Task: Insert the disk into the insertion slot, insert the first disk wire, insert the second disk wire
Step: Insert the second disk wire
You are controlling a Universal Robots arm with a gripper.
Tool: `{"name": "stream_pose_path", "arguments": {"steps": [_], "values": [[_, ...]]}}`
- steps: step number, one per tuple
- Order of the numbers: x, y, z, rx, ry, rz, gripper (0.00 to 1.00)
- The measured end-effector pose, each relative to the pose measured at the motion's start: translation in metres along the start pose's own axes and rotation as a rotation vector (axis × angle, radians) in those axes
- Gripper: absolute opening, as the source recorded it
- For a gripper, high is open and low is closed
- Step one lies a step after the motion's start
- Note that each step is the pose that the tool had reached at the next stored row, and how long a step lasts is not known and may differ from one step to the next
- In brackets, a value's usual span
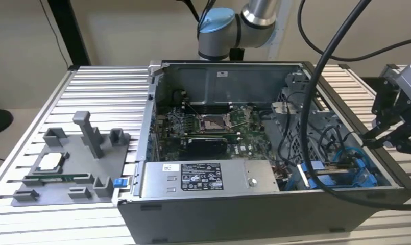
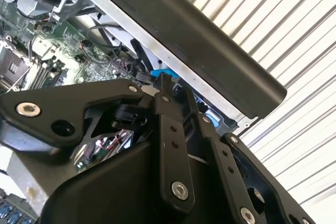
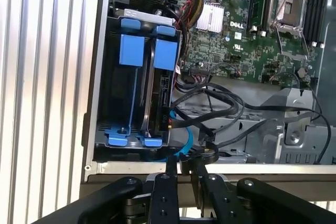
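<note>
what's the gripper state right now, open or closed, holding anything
gripper: shut, beside the black wires; whether it pinches one of them cannot be told.

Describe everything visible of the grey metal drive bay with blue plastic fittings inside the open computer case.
The grey metal drive bay sits in a corner of the open computer case, at the exterior view's right. This rectangular cage holds two blue plastic rails, with broad tabs at one end and clips at the other. A dark slab stands on edge along one rail. Black cables and a light-blue cable curl beside it.
</note>
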State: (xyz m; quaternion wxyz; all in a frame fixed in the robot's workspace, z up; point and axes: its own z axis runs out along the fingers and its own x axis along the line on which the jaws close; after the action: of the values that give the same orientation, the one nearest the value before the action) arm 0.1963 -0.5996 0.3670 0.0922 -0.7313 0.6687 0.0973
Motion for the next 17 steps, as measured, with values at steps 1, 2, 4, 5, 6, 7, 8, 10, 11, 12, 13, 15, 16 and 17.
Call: {"name": "stream_pose_path", "arguments": {"steps": [1, 2, 4, 5, 6, 7, 8, 10, 11, 12, 13, 15, 16, 17], "values": [[0.0005, 0.0000, 0.0004, 0.0010, -0.0028, 0.000, 1.00], [0.0009, 0.0000, 0.0008, 0.0021, -0.0057, -0.001, 1.00], [0.0012, 0.0000, 0.0016, 0.0029, -0.0115, -0.001, 1.00], [0.0013, 0.0001, 0.0020, 0.0034, -0.0147, -0.001, 1.00], [0.0014, 0.0001, 0.0024, 0.0040, -0.0188, -0.001, 1.00], [0.0015, 0.0001, 0.0027, 0.0044, -0.0230, -0.001, 1.00], [0.0016, 0.0001, 0.0027, 0.0047, -0.0259, -0.001, 1.00], [0.0018, 0.0001, 0.0030, 0.0051, -0.0302, -0.001, 1.00], [0.0018, 0.0001, 0.0030, 0.0053, -0.0318, -0.001, 1.00], [0.0019, 0.0001, 0.0031, 0.0054, -0.0331, -0.001, 1.00], [0.0020, 0.0001, 0.0032, 0.0056, -0.0343, -0.001, 0.00], [0.0023, 0.0002, 0.0034, 0.0058, -0.0363, -0.001, 0.00], [0.0024, 0.0002, 0.0036, 0.0058, -0.0370, -0.001, 0.00], [0.0025, 0.0002, 0.0036, 0.0058, -0.0371, -0.001, 0.00]]}}
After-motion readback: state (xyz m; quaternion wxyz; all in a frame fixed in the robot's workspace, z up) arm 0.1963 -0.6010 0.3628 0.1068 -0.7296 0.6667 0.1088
